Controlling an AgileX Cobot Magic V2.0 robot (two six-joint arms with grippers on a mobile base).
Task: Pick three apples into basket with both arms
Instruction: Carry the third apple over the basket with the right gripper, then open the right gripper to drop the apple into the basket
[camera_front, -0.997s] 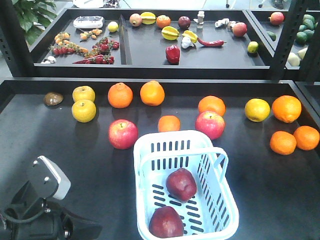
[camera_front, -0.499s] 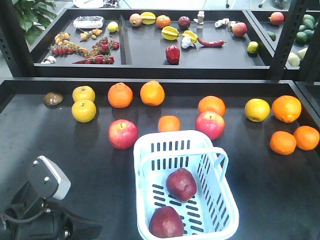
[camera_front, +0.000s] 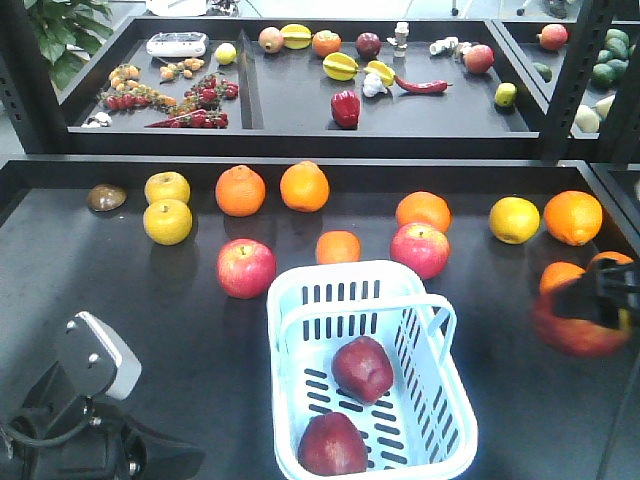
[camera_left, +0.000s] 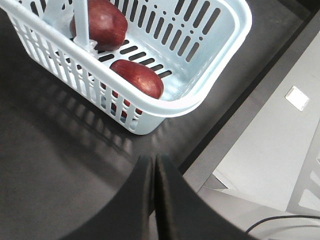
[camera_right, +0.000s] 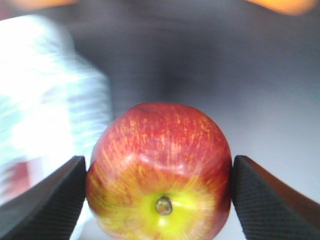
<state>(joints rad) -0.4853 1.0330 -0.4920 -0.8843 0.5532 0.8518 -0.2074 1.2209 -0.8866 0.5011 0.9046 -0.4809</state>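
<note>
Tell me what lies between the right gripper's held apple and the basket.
Front view: only bare dark tabletop separates the red-yellow apple in the right gripper from the pale blue slotted plastic basket.

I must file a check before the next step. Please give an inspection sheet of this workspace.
Surface: dark tray table, bare near the front.
Job's things: two maroon apples in the basket; third apple held by the right gripper, blurred.
Clutter: oranges, yellow fruit, two pink apples behind the basket.
Grippers: left gripper shut, empty; right shut on apple.
Cables: one in the left wrist view.
Surroundings: rear trays of produce, plant.
</note>
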